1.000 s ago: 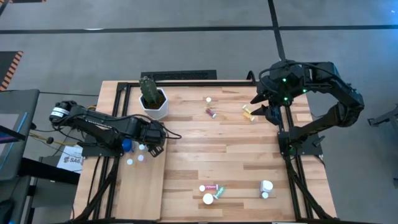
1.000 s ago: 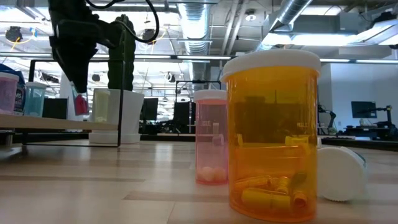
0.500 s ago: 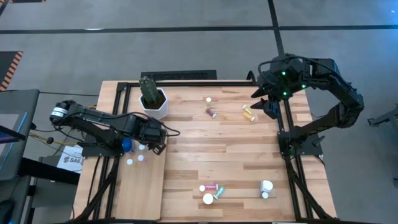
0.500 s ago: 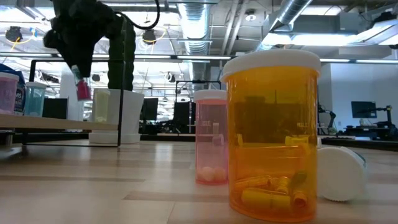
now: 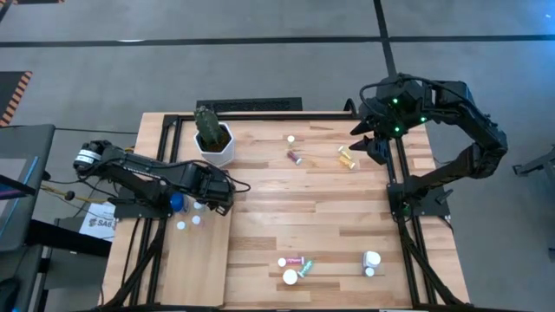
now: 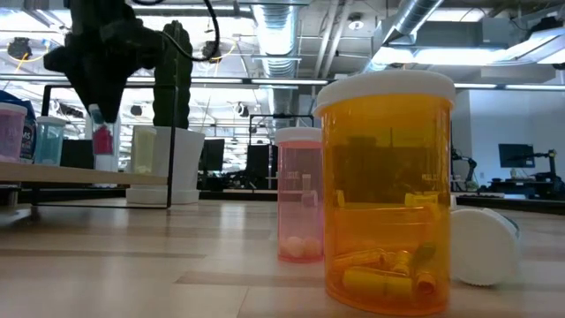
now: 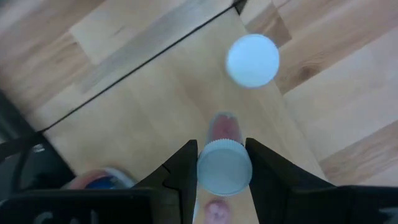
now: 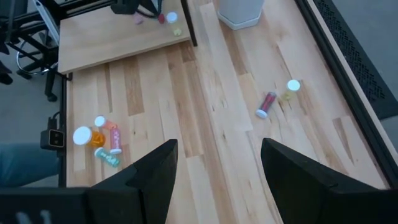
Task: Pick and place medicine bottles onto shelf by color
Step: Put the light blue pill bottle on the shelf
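Your left gripper (image 7: 224,163) is clamped on a pink bottle (image 7: 223,127), fingers pressed to either side of its white cap, and it hangs over the far-corner stretch of the shelf (image 5: 195,260), the pale board on the left side of the table (image 5: 347,217). From the left wrist view the bottle's long axis runs straight down from the gripper toward the board, so the drop is vertical: what matters is that the bottle sits above bare shelf and not above its neighbours. Just beyond it stands a white-capped bottle (image 7: 252,59) close to the shelf's edge, and a blue bottle (image 7: 102,178) sits off to the side, so judge your gap to each before you lower. In the low view the pink bottle (image 6: 102,140) hangs upright with its base apparently just above the shelf top, beside a pink and a blue bottle at the picture's left edge. Farther out, four bottles (image 5: 295,266) are clustered at the table's near edge, a white one (image 5: 371,260) to their right, and a red (image 5: 295,157) and an amber one (image 5: 348,158) lie nearer the far side. Your right gripper (image 5: 368,143) waits open above the far right corner, closest to the amber bottle.
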Controlling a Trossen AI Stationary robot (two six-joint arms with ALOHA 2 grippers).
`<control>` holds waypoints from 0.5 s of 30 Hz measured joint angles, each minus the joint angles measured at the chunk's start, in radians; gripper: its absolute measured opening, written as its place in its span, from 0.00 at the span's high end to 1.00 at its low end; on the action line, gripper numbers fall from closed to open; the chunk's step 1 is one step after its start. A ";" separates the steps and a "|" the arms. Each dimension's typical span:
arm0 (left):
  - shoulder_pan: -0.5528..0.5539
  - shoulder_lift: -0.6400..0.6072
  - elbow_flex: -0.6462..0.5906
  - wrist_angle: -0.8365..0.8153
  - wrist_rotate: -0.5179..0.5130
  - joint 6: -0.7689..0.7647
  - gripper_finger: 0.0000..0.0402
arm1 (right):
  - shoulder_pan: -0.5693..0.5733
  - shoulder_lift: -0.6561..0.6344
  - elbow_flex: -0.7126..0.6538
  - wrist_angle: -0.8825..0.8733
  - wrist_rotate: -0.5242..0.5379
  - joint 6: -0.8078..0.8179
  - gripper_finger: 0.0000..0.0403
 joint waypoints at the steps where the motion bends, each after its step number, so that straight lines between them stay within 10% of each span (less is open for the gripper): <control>1: 0.000 0.006 -0.001 0.004 0.001 0.002 0.76 | 0.000 0.000 0.000 0.000 0.000 0.000 0.37; 15: -0.001 0.105 0.004 0.013 0.015 0.067 0.76 | 0.000 0.000 0.000 -0.004 -0.001 0.002 0.37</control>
